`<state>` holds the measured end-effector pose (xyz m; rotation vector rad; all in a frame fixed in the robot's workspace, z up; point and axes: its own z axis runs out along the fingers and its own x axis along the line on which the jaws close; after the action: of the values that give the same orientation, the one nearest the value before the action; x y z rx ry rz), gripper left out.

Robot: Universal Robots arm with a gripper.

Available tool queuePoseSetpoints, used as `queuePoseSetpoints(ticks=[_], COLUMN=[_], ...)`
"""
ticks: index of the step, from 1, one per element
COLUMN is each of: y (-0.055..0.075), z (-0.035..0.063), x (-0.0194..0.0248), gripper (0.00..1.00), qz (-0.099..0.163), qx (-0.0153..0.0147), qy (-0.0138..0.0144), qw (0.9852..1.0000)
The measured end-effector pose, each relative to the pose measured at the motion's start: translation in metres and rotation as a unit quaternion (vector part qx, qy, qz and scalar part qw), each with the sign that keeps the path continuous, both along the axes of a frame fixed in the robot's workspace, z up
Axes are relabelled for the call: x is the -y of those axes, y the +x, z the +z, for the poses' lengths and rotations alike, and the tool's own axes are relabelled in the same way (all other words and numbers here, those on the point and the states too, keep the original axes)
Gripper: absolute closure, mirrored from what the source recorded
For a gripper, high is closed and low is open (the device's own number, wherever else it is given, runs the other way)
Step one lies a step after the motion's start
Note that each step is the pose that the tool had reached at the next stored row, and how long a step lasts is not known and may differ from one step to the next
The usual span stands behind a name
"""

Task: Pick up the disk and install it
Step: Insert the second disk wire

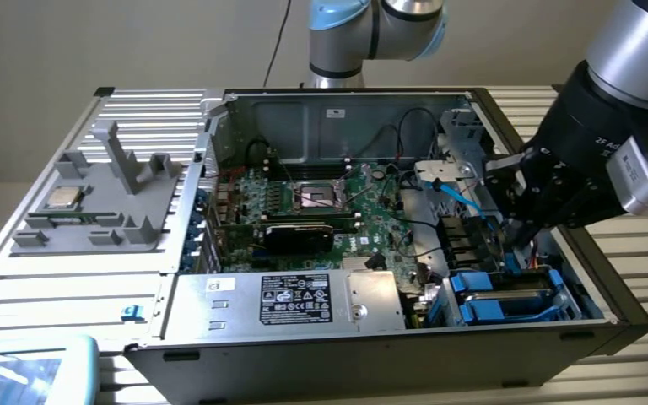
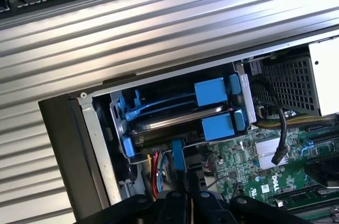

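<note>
An open black desktop computer case (image 1: 301, 354) lies on its side on a ribbed silver metal table (image 1: 77, 278), its green motherboard (image 1: 336, 207) exposed in the middle and a silver power supply box with a black and white label (image 1: 290, 299) along its near edge. The black gripper (image 1: 515, 234) on the grey and pale-blue robot arm (image 1: 628, 51) reaches down into the case at the exterior view's right, its fingers drawn narrow together. In the wrist view the gripper (image 2: 180, 195) has its fingertips pinched on a small bright blue plastic piece (image 2: 178, 155) at the edge of the drive bay; whether that piece is a tab of a carrier or a cable plug cannot be told. The disk, a flat silver-grey drive in a bright blue plastic carrier (image 1: 502, 297), sits in the drive cage in the case's near right corner, directly below and just on the near side of the gripper. From the wrist camera the disk (image 2: 175, 123) lies in the cage with its blue end tabs showing, stacked with a second blue-framed drive carrier (image 2: 212, 90) beside it; which of the two is which cannot be told for sure. On a grey plastic fixture (image 1: 99, 202) at the exterior view's left, well apart from the case, rests a small square silver processor chip (image 1: 63, 197). The corner of a pale-blue-framed tablet with a screen shows at the near left.
</note>
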<state>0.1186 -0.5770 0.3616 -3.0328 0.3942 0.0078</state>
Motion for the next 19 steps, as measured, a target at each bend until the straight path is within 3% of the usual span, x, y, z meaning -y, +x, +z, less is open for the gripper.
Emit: queuePoseSetpoints(ticks=[19], y=[0.000], z=[-0.0087], x=[0.0151], gripper=[0.89], qz=[0.055], qx=[0.0000], qy=[0.0005], qw=[0.9985])
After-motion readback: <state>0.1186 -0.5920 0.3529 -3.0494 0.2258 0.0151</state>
